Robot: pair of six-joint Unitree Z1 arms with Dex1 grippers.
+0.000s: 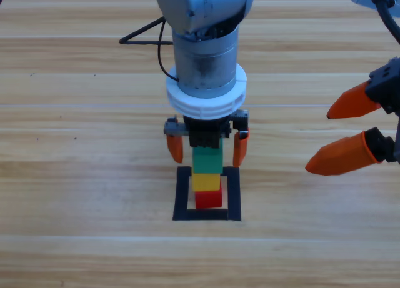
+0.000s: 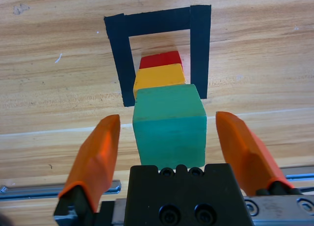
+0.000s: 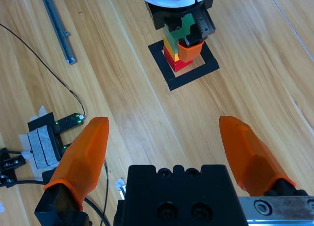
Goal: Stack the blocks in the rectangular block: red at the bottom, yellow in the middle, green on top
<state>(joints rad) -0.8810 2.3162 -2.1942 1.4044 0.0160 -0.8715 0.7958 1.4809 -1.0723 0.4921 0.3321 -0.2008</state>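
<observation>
Inside the rectangular block [image 1: 182, 194], a black tape outline, stands a stack of three cubes: red [image 1: 209, 199] at the bottom, yellow [image 1: 206, 182] in the middle, green [image 1: 207, 158] on top. My left gripper [image 1: 207, 148] hangs over the stack, open, its orange jaws on either side of the green cube with a gap on both sides. The left wrist view shows the green cube [image 2: 170, 124], yellow [image 2: 159, 77], red [image 2: 160, 60] and the outline [image 2: 121, 64] beyond. My right gripper [image 1: 350, 129] waits open at the right edge.
A black cable [image 1: 142, 40] loops out from the left arm above the wood. In the right wrist view a metal rail [image 3: 56, 24], thin wires and a small black device with white tape [image 3: 46, 138] sit off to the side.
</observation>
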